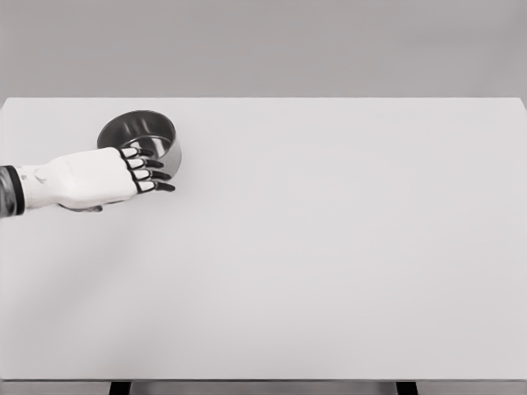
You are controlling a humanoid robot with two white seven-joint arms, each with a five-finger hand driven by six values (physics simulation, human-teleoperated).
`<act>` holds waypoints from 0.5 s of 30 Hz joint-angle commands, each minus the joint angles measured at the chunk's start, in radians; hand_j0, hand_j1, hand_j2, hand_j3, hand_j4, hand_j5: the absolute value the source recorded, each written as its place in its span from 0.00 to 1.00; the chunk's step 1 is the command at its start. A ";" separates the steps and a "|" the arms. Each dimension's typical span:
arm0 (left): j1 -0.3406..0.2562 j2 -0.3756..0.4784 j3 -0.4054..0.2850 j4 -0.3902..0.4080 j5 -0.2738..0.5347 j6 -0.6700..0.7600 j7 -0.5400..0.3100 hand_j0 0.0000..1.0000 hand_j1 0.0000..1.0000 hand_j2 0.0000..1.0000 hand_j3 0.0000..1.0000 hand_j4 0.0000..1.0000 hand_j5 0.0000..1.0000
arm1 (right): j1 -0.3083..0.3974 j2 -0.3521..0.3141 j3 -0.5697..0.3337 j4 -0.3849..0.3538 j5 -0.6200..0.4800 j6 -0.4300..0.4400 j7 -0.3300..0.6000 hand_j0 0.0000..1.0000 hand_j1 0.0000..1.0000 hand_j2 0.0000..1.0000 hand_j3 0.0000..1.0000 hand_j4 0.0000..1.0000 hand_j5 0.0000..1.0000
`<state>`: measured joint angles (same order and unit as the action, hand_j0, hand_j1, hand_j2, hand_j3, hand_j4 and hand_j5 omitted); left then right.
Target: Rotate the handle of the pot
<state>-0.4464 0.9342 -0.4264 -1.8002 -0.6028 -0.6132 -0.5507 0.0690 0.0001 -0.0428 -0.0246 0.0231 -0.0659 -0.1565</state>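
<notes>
- The left hand (123,174), white with dark-tipped fingers, reached in from the left edge, its fingers loosely extended against the pot's near side; whether they gripped anything could not be told.
- The round, shiny metal pot (138,134) sat at the far left of the white table (329,247); its handle was hidden, probably under the hand.
- Turning it well would likely need a firm hold on the handle and a slow sweep, keeping the pot from sliding.
</notes>
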 commanded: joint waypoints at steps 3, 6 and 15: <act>0.002 0.024 0.077 -0.001 0.302 0.002 0.002 1.00 1.00 1.00 1.00 1.00 1.00 | 0.000 0.000 0.000 0.000 0.000 0.000 0.000 1.00 1.00 1.00 1.00 1.00 1.00; 0.005 0.069 0.142 -0.001 0.452 0.002 -0.003 1.00 1.00 1.00 1.00 1.00 1.00 | 0.000 0.000 0.000 0.000 0.000 0.000 0.000 1.00 1.00 1.00 1.00 1.00 1.00; 0.198 0.250 0.133 -0.001 0.891 0.002 -0.008 1.00 1.00 1.00 1.00 1.00 1.00 | 0.000 0.000 0.000 0.000 0.000 0.000 0.000 1.00 1.00 1.00 1.00 1.00 1.00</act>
<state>-0.2118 1.1503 -0.2938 -1.8007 0.2033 -0.6141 -0.5585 0.0690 0.0001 -0.0429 -0.0244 0.0230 -0.0659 -0.1565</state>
